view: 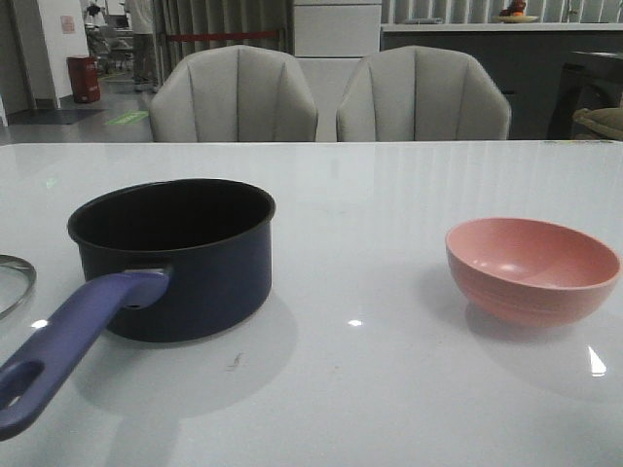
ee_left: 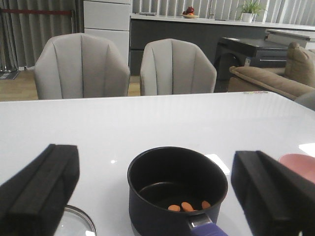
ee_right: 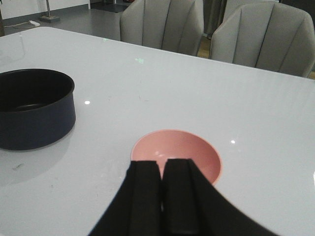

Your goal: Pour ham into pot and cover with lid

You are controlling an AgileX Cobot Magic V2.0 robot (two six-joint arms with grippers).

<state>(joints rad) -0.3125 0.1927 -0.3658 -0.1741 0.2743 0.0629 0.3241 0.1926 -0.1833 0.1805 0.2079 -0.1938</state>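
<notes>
1. Dark navy saucepan with black interior (view: 175, 258) upright on the glossy white table (view: 389, 195), on the left side in the front view, its long purple-blue handle (view: 73, 341) pointing toward the near left edge, the hole at its end visible.
2. Three small thin orange ham pieces (ee_left: 188, 206) lying on the bottom of the pot, seen from the left wrist camera, close to the wall on the handle side.
3. Round clear glass lid with a metal rim (view: 12, 282) flat on the table just left of the pot, apart from it and uncovered pot still open; only an edge visible in the front view and again in the left wrist view (ee_left: 74, 222).
4. Empty pink round bowl (view: 532, 268) upright on the right side of the table, well apart from the pot.
5. Left gripper (ee_left: 155, 194) spread wide, black pads far apart, nothing between them, held back on the near side of the pot.
6. Right gripper (ee_right: 162, 196) pressed closed, fingers nearly touching, holding nothing, held back on the near side, away from the bowl (ee_right: 177, 155).
7. Two grey padded chairs (view: 331, 97) side by side behind the far table edge.
</notes>
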